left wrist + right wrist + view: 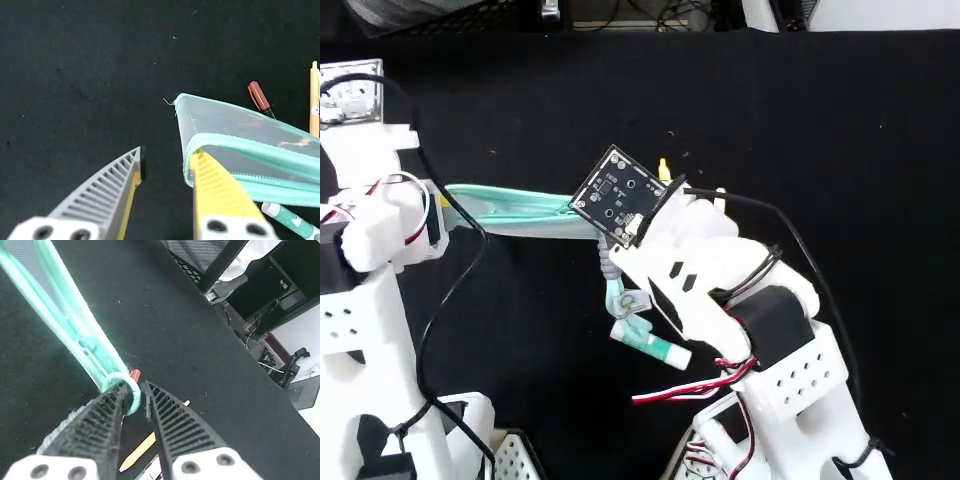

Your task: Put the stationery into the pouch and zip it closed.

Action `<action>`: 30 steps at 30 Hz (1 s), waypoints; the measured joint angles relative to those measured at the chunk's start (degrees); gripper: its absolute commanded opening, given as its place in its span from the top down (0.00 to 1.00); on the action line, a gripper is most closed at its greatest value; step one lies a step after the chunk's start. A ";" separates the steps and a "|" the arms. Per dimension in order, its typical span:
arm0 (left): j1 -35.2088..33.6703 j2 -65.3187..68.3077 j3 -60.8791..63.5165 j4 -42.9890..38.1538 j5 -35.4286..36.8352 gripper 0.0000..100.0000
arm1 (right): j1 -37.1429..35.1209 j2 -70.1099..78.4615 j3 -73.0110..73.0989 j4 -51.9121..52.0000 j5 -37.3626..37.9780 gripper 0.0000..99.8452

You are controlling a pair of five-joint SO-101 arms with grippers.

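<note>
The teal mesh pouch lies as a long strip between the two arms, and its corner shows close up. My left gripper is open, its yellow finger tucked against the pouch's end rim and its grey finger out over bare cloth. My right gripper is shut on the teal zip pull ring at the end of the zipper track. A brown marker and an orange pen lie beyond the pouch. A teal-and-white marker lies beside the right arm.
The table is covered in black cloth. The left arm's white base stands at the table's left side. Cables and a chair base sit past the far edge.
</note>
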 measured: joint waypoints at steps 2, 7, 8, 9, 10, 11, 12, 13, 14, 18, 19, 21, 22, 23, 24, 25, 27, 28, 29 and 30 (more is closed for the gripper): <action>0.00 0.00 0.00 -0.79 0.00 0.84 | 0.00 0.00 0.00 0.00 0.00 0.99; 0.00 0.09 0.00 -1.49 0.00 0.84 | 0.00 0.00 0.35 -0.26 0.00 0.99; 0.09 0.09 0.00 -2.02 0.00 0.84 | 0.00 0.00 0.35 -0.26 0.00 0.99; 0.53 0.09 0.09 -2.55 0.00 0.84 | 0.00 0.00 0.35 -0.26 0.00 0.99; 1.05 0.09 0.35 -3.16 0.00 0.84 | 0.00 0.00 0.35 -0.26 0.00 0.99; 1.67 0.09 0.79 -4.13 0.00 0.84 | 0.00 -0.09 0.35 -0.26 0.00 0.99; 2.46 0.09 1.32 -4.75 -0.09 0.84 | 0.00 -0.09 0.35 -0.09 0.00 0.99; 3.25 0.09 1.85 -5.45 -0.09 0.84 | 0.09 -0.09 0.35 0.44 0.00 0.99; 3.87 0.09 2.29 -6.15 -0.09 0.84 | 0.09 -0.09 0.35 0.62 0.00 0.99; 4.66 0.09 2.81 -7.47 -0.09 0.84 | 0.62 -0.26 0.35 0.79 0.00 0.99; 4.75 0.09 2.81 -7.47 -0.09 0.84 | 0.70 -0.26 0.35 0.79 0.00 0.99; 4.84 0.09 2.99 -7.47 -0.09 0.84 | 0.70 -0.26 0.35 0.79 0.00 0.99; 4.84 0.09 2.99 -7.47 -0.09 0.84 | 0.70 -0.26 0.35 0.79 0.00 0.99; 4.84 0.09 2.99 -7.47 -0.09 0.84 | 0.70 -0.26 0.35 0.79 0.00 0.99; 4.84 0.09 2.99 -7.47 -0.09 0.84 | 0.70 -0.26 0.35 0.79 0.00 0.99; 4.84 0.09 2.81 -7.47 -0.09 0.84 | 0.70 -0.26 0.35 0.79 0.00 0.99; 4.92 0.44 1.14 -5.80 -0.09 0.84 | 0.70 -0.26 0.35 0.79 0.00 0.99; 5.01 0.70 0.00 -4.57 -0.09 0.84 | 0.70 -0.26 0.35 0.79 0.00 0.99; 5.01 1.05 -1.05 -3.43 -0.09 0.84 | 0.70 -0.26 0.35 0.79 0.00 0.99; 5.10 1.41 -2.11 -2.29 -0.09 0.84 | 0.70 -0.26 0.35 0.79 0.00 0.99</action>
